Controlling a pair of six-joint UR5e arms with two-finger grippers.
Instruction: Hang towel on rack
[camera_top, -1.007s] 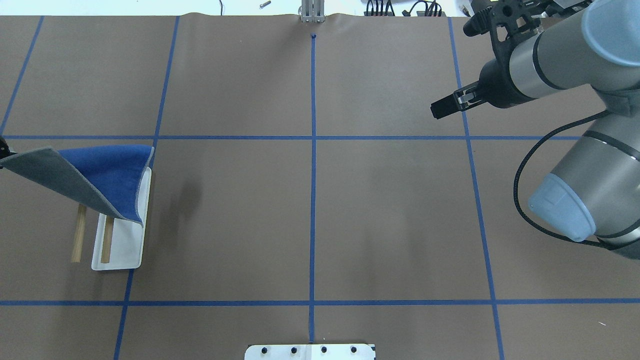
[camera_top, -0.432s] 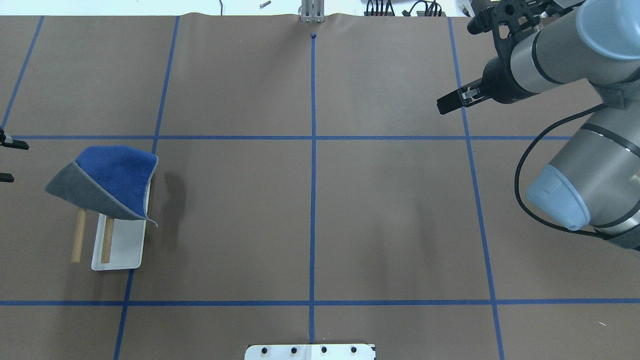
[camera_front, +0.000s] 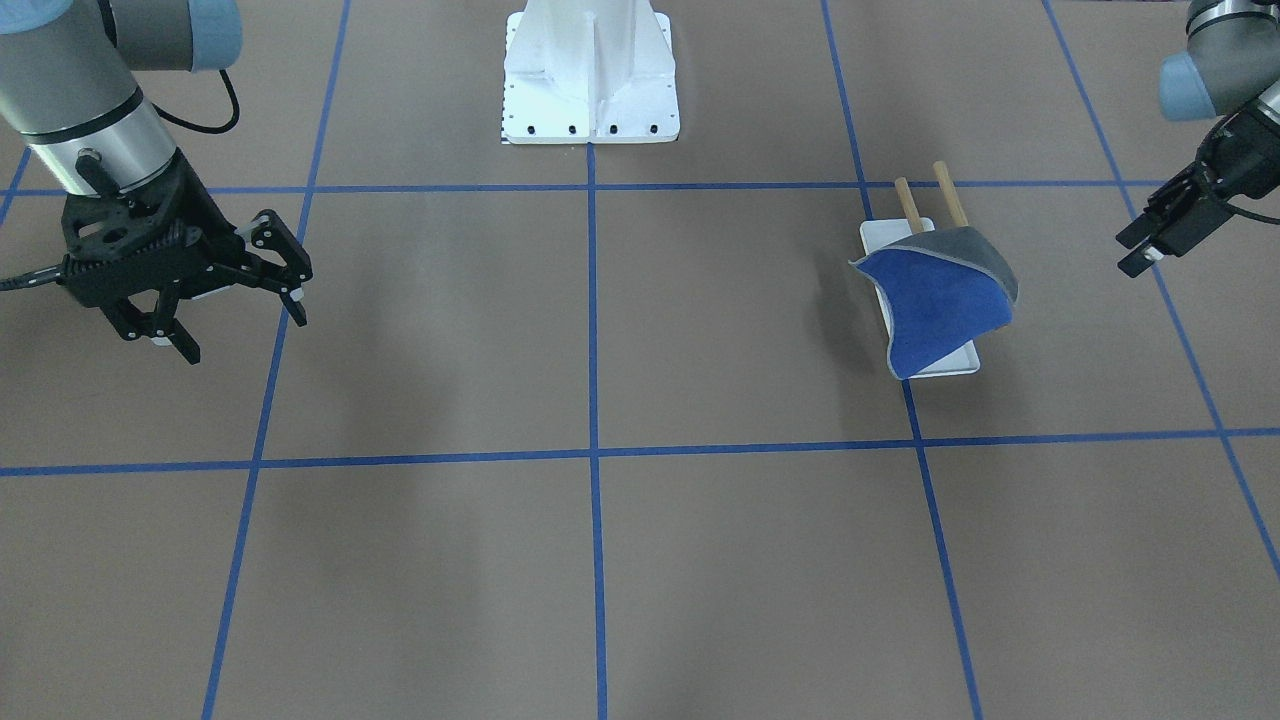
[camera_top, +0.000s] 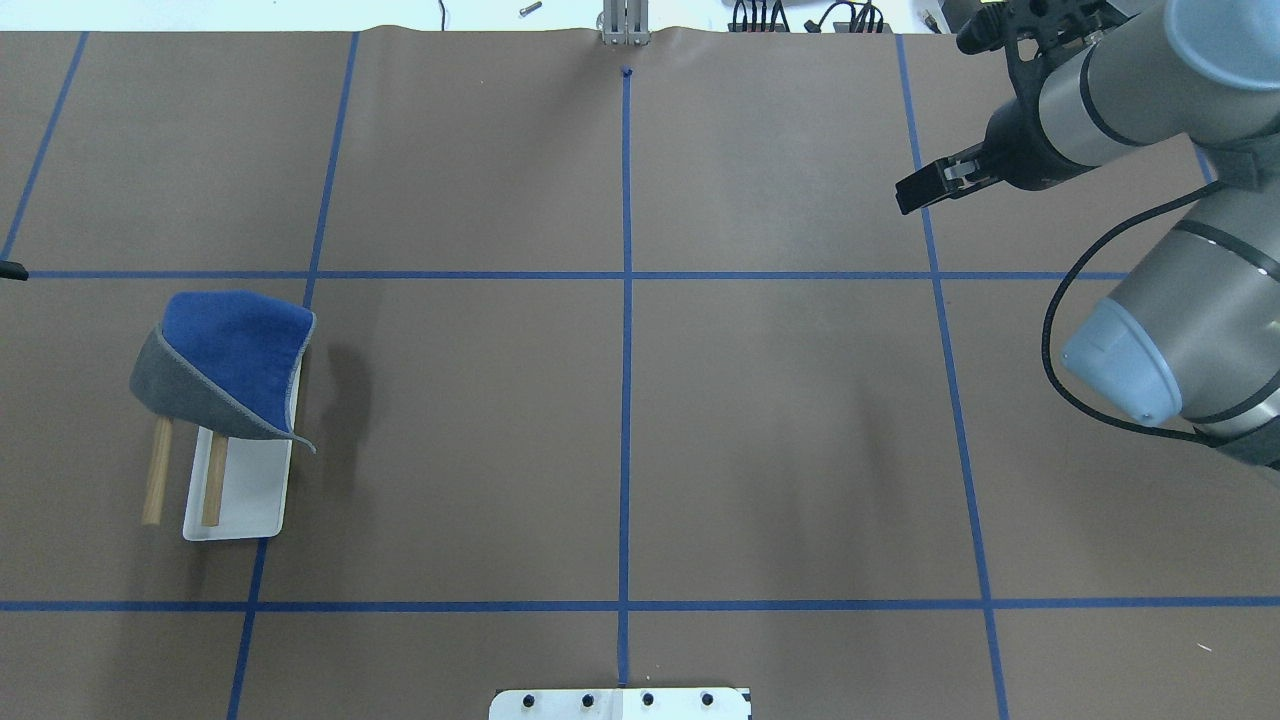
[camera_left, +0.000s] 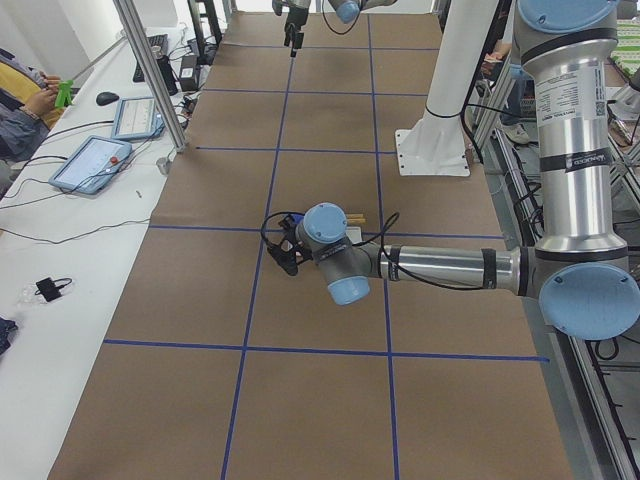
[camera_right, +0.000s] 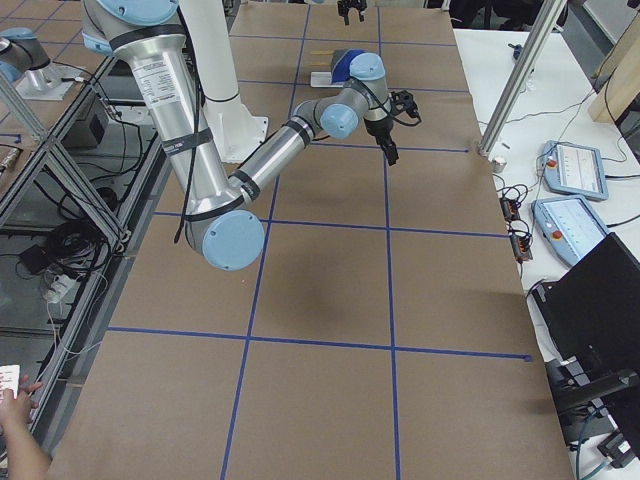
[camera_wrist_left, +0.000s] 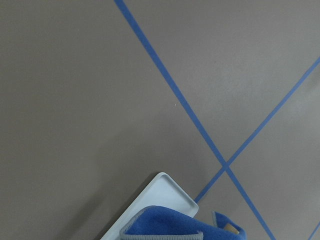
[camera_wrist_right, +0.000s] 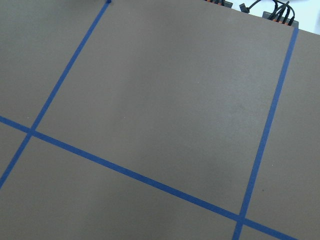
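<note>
Just released towel (camera_top: 235, 350) onto rack (camera_top: 250, 490), middle left of overhead; draped but lopsided. Pulled left jaws clear, spread; right jaws spread, idle. Probably done.

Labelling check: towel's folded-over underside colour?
Grey underside, blue top; the towel shows best in overhead exterior view.

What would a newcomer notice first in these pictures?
A blue towel lies draped over the wooden bars of a white rack, on the robot's left side of the table. Both arms hang open, the left pincer near the towel, the right pincer far across.
</note>
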